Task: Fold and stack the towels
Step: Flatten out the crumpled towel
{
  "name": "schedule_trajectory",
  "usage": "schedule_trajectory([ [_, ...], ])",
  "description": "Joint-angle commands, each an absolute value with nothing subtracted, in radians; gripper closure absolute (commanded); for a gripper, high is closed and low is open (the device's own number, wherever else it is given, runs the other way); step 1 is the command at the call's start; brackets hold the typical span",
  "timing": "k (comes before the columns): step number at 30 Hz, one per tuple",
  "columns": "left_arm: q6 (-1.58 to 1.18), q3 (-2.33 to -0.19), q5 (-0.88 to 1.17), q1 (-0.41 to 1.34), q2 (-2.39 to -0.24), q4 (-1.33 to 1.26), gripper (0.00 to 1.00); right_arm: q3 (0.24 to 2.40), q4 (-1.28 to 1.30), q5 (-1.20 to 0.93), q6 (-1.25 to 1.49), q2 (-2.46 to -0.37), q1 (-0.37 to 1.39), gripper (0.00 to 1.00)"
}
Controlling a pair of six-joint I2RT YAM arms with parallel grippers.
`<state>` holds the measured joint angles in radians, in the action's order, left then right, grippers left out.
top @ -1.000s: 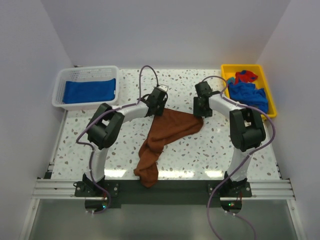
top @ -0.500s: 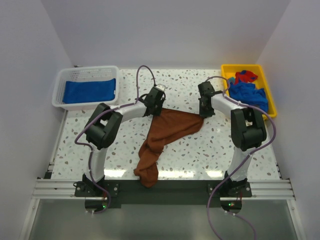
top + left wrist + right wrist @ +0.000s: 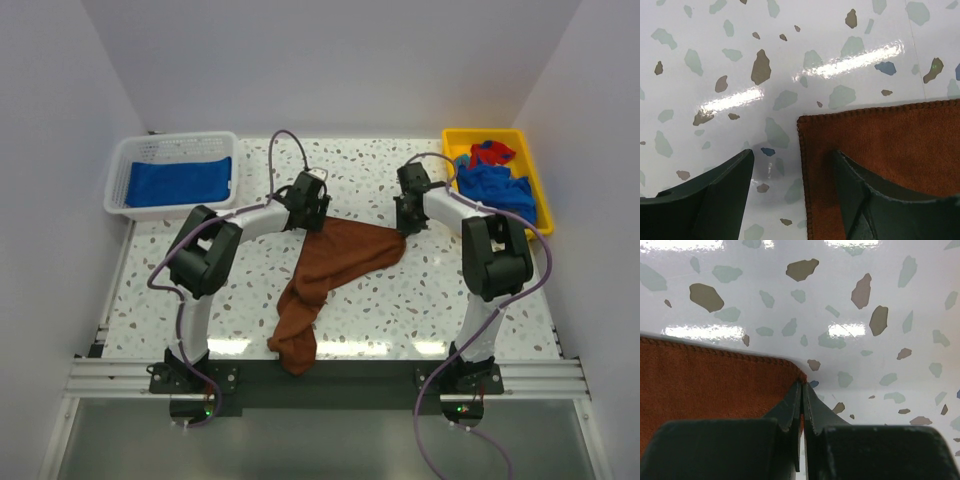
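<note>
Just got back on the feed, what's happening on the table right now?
Both arms are working the far edge of a rust-brown towel lying loosely on the table. The right arm's fingers are shut on its far right corner. The left arm's fingers are open astride the far left corner, not gripping it yet. A folded blue towel lies in the white basket, and more blue and red towels sit crumpled in the yellow tray.

Rust-brown towel [image 3: 335,262] — trailing to the near edge of the table [image 3: 420,300].
</note>
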<state>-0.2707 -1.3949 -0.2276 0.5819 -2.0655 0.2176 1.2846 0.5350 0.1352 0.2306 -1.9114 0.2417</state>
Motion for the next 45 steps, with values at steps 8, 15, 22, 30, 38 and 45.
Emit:
schedule_trajectory([
  [8,-0.227,-1.483,-0.166,0.575,-2.105,0.187,0.37,1.299,0.509,0.104,0.196,-1.916,0.239,1.00],
  [15,-0.236,-1.519,-0.164,0.575,-2.164,0.221,0.42,1.296,0.506,0.106,0.196,-1.919,0.241,1.00],
  [22,-0.287,-1.480,-0.175,0.577,-2.197,0.275,0.57,1.269,0.480,0.101,0.202,-1.902,0.241,1.00],
  [30,-0.290,-1.471,-0.216,0.557,-2.210,0.291,1.00,1.327,0.489,0.083,0.190,-1.911,0.241,1.00],
  [38,-0.128,-1.667,-0.323,0.502,-2.068,0.299,1.00,1.593,0.529,0.095,0.153,-1.878,0.239,1.00],
  [45,0.026,-1.903,-0.451,0.500,-1.905,0.291,1.00,1.992,0.612,0.118,0.086,-1.849,0.239,1.00],
])
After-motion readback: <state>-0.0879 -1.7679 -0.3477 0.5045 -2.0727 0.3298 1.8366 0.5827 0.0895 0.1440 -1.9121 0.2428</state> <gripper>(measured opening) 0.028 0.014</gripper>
